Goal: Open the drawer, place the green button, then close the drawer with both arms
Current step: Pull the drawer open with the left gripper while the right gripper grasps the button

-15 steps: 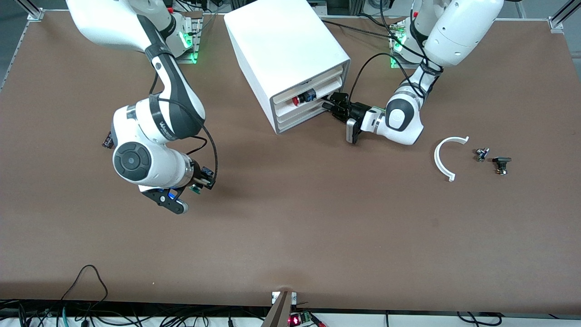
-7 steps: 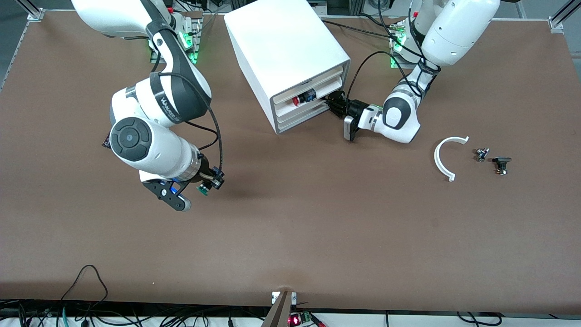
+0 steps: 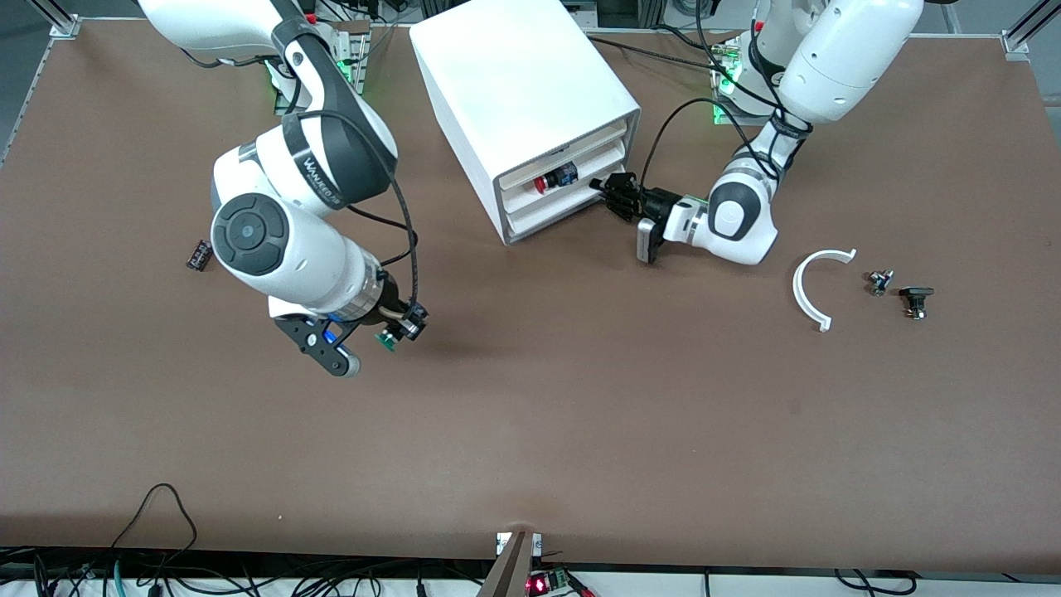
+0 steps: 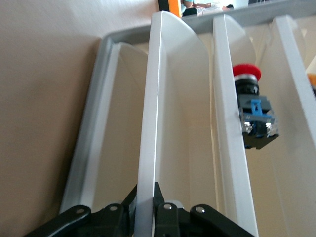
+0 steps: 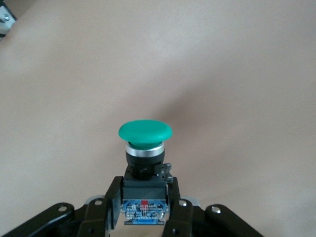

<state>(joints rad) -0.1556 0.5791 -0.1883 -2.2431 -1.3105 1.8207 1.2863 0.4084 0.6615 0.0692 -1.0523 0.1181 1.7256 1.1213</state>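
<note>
The white cabinet point(image 3: 514, 75) stands at the table's back middle. My left gripper point(image 3: 612, 192) is at its front, shut on the front lip of the drawer point(image 4: 148, 123) just under the one that holds the red-capped button point(image 4: 245, 74). In the left wrist view the black fingers point(image 4: 163, 210) pinch that lip from both sides. The drawer point(image 3: 551, 203) looks about level with its neighbours. My right gripper point(image 3: 400, 326) hangs over bare table toward the right arm's end. It is shut on the black-and-blue body of the green-capped button point(image 5: 145, 132), whose cap points away from the wrist.
In the left wrist view something orange shows at the cabinet's edge. Toward the left arm's end lie a white curved strip point(image 3: 811, 286) and two small dark parts point(image 3: 880, 282) point(image 3: 916, 300). A small black piece point(image 3: 199, 254) lies toward the right arm's end.
My left gripper has closed on the drawer's lip. The right arm has carried the green button sideways toward the cabinet's end of the table.
</note>
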